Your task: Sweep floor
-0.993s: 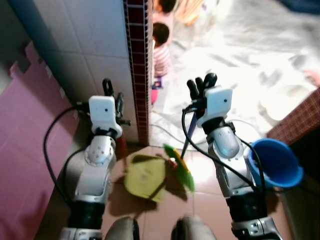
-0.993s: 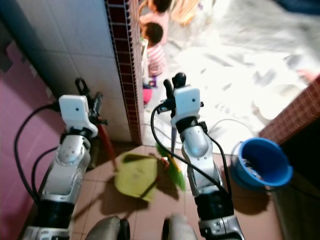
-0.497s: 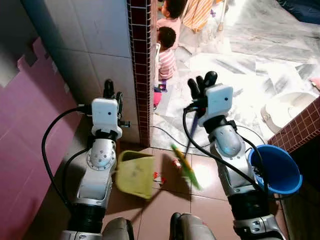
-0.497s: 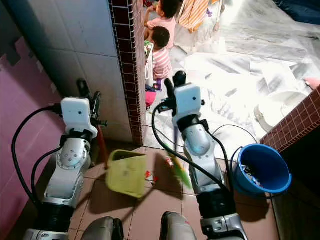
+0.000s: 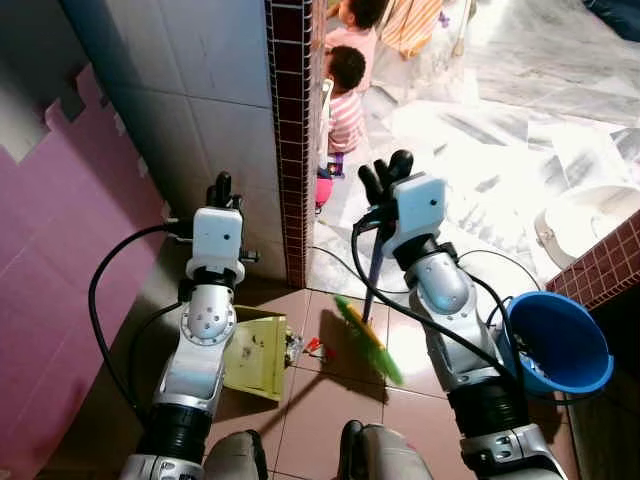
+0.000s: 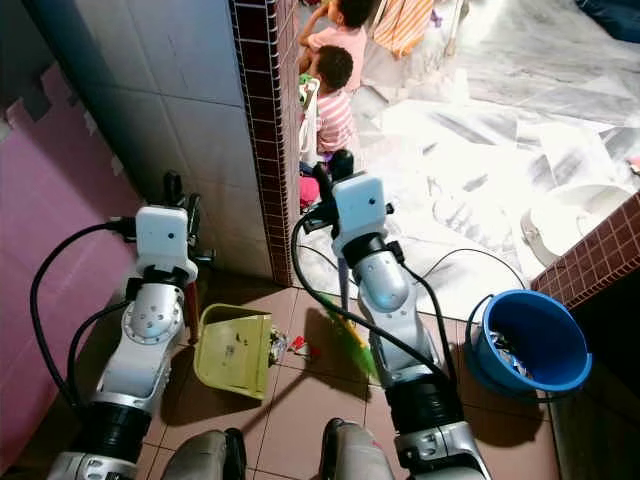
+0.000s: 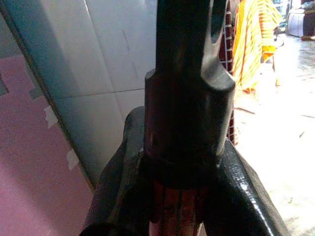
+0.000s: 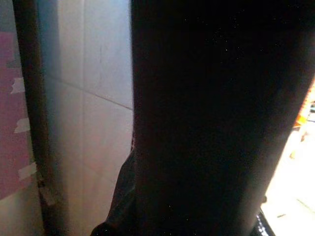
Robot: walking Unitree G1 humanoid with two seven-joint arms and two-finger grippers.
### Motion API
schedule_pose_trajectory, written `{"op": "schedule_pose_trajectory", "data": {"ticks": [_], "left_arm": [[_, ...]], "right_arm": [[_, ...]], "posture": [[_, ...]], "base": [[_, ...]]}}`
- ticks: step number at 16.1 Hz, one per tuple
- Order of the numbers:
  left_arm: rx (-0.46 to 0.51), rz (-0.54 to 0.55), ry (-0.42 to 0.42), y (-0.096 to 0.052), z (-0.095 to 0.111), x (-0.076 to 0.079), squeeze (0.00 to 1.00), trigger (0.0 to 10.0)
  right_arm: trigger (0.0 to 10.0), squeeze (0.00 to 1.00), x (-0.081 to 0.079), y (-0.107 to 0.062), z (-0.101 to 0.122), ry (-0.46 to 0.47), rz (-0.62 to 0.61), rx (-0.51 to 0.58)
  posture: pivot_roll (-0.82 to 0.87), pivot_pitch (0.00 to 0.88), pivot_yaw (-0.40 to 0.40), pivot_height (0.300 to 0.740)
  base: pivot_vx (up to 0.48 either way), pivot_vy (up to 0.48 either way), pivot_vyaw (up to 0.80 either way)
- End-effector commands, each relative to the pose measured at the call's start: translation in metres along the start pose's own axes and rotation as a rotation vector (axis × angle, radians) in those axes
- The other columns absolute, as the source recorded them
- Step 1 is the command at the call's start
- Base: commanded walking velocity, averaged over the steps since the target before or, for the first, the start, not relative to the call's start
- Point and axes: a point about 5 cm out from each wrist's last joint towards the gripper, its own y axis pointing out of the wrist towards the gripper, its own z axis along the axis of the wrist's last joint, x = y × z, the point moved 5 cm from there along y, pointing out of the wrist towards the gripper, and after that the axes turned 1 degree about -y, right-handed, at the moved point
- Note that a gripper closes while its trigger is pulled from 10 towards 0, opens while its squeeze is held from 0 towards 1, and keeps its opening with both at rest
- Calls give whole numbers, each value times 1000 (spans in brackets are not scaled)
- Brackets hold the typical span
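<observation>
My left gripper [image 5: 222,190] is shut on the red handle [image 7: 177,210] of a yellow dustpan [image 5: 255,357]. The dustpan rests on the brown floor tiles below my left arm. My right gripper [image 5: 385,175] is shut on the blue handle [image 5: 371,278] of a broom. Its green head [image 5: 368,338] touches the floor to the right of the dustpan. Small red and white bits of debris [image 5: 305,346] lie between the dustpan's mouth and the broom head, and some specks lie inside the pan. The right wrist view is mostly dark.
A tiled wall with a dark red brick corner [image 5: 290,140] rises just ahead. Pink foam mats [image 5: 50,260] line the left. A blue bucket [image 5: 556,342] stands at my right, with a brick ledge [image 5: 610,265] behind it. Two small people [image 5: 347,90] sit on the bright floor beyond, and a cable [image 5: 470,258] lies on it.
The dustpan has moved left and settled flatter on the tiles. The broom head has shifted beside it, and the debris now lies at the pan's mouth. The camera has also moved.
</observation>
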Motion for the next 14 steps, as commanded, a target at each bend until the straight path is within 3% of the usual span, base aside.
{"op": "schedule_pose_trajectory", "data": {"ticks": [1,3,7,9,14], "left_arm": [[88,-21,30,5,15,6,0,10000],[15,-46,11,8,-7,18,0,10000],[-57,-36,-79,18,-20,29,0,10000],[-74,-58,-99,21,-23,38,0,10000],[-202,-73,-242,19,-43,53,0,10000]], "right_arm": [[10000,0,-9,4,5,10,40,24],[10000,0,-17,2,-9,62,50,-23],[10000,0,-28,1,-10,86,101,-28],[10000,0,-30,2,-13,154,102,-54],[10000,0,-3,22,1,418,-60,-79]], "posture": [[-32,137,-22,740],[-38,135,-26,740],[-48,131,-25,740],[-62,124,-17,740],[-72,112,1,740]], "base": [[0,0,0],[0,0,0],[0,0,0],[0,0,0],[0,0,0]]}}
